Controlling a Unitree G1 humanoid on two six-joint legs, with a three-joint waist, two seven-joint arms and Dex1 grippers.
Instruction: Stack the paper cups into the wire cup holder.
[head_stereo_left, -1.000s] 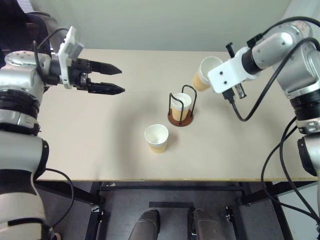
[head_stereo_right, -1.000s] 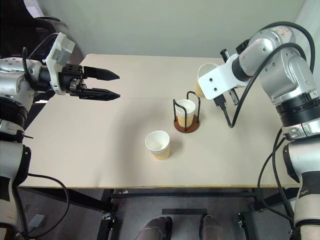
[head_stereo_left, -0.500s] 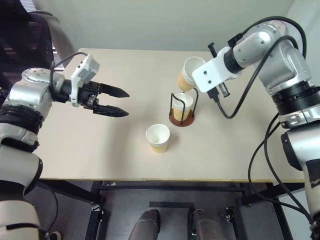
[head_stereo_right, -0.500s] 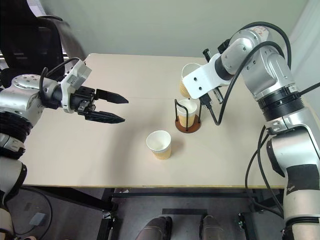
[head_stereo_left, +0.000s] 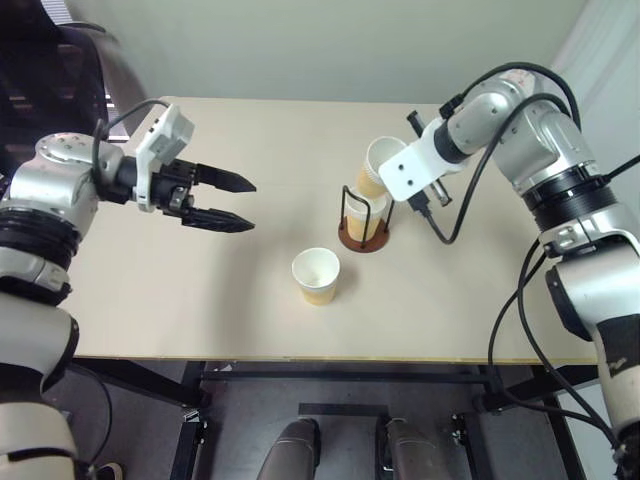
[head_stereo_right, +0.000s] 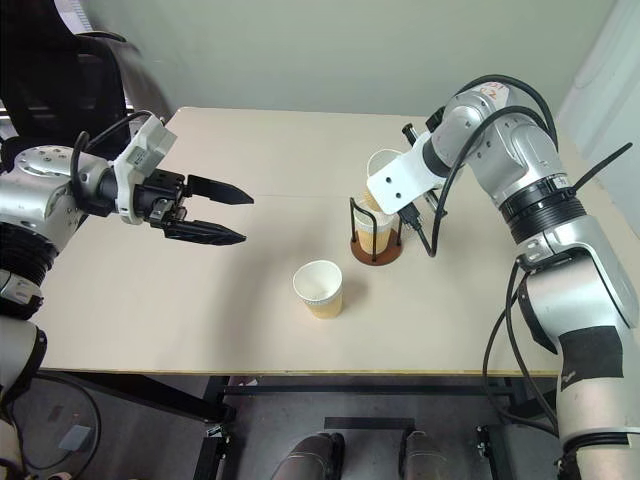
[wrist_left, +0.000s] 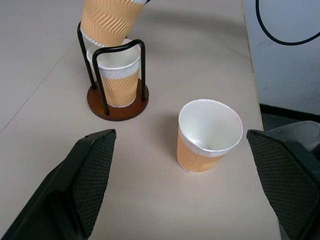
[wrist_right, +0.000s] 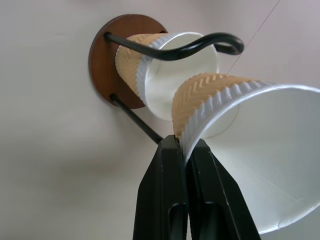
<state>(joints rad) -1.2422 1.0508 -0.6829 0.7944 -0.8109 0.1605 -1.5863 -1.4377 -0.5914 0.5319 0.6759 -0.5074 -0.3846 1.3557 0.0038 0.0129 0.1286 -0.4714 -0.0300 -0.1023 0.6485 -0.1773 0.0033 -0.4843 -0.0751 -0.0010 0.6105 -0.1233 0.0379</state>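
1. Wire cup holder (head_stereo_left: 363, 220) upright on the beige table (head_stereo_left: 200, 290), near its middle; taken here as the landmark.
2. Seated cup (wrist_left: 115, 80) upright inside the holder, on the reddish-brown base, ringed by the black wire loops.
3. Held cup (head_stereo_left: 378, 167) tilted just above the holder, its tan bottom dipping toward the mouth of the seated cup, its open mouth leaning up and away from the holder toward the table's far edge.
4. Right pincer (wrist_right: 182, 150) clamped tight on the rim wall of the held cup, one black finger inside the cup and one outside, just above the holder on its right side.
5. Loose cup (head_stereo_left: 315, 276) upright on the table, near the holder on the side toward the table's front edge, apart from it, mouth up and empty.
6. Left pincer (head_stereo_left: 228, 203) spread wide and empty, in the air well to the left of the holder, fingertips pointing toward it.
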